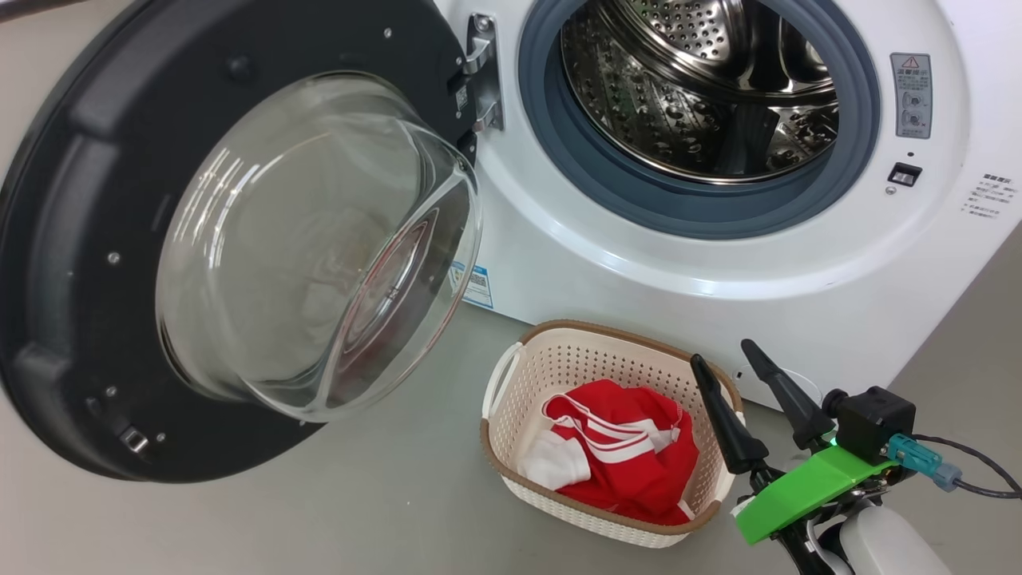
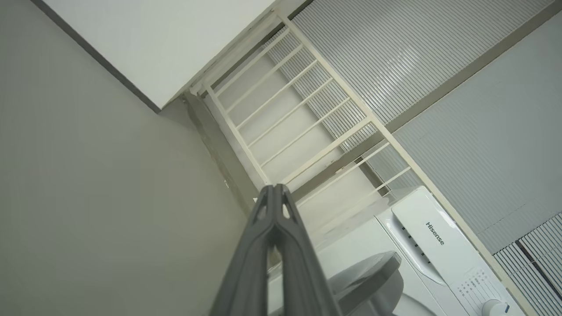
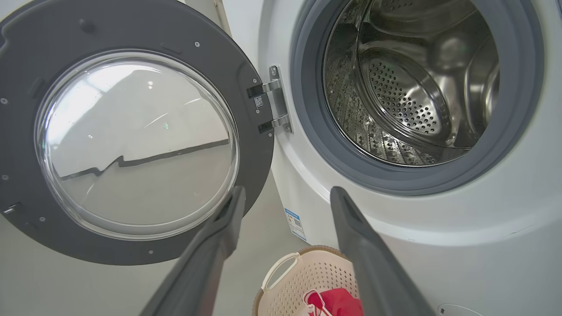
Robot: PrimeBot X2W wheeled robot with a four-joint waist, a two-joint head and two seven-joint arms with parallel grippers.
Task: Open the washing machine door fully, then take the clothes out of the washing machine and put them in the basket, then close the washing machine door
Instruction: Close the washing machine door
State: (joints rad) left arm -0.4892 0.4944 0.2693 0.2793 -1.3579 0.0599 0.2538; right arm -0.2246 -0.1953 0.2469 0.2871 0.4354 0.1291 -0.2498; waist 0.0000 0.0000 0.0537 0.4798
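The washing machine door (image 1: 200,239) (image 3: 127,131) stands swung wide open to the left, its glass bowl bulging toward me. The white washing machine (image 1: 718,263) (image 3: 439,228) shows a bare steel drum (image 1: 703,88) (image 3: 408,87). On the floor in front sits the cream basket (image 1: 511,447) (image 3: 285,281) with the red and white clothes (image 1: 623,455) (image 3: 338,303) inside. My right gripper (image 1: 728,355) (image 3: 285,195) hovers open and bare just right of the basket, above its rim. In the left wrist view my left gripper (image 2: 275,189) is shut on nothing, pointing up past the machine's top panel (image 2: 439,245).
The open door takes up the floor space to the left of the basket. Grey floor (image 1: 359,511) lies in front of the basket. A white railing (image 2: 281,118) and ribbed wall panels (image 2: 439,66) show above the machine. A cable (image 1: 974,471) trails from my right wrist.
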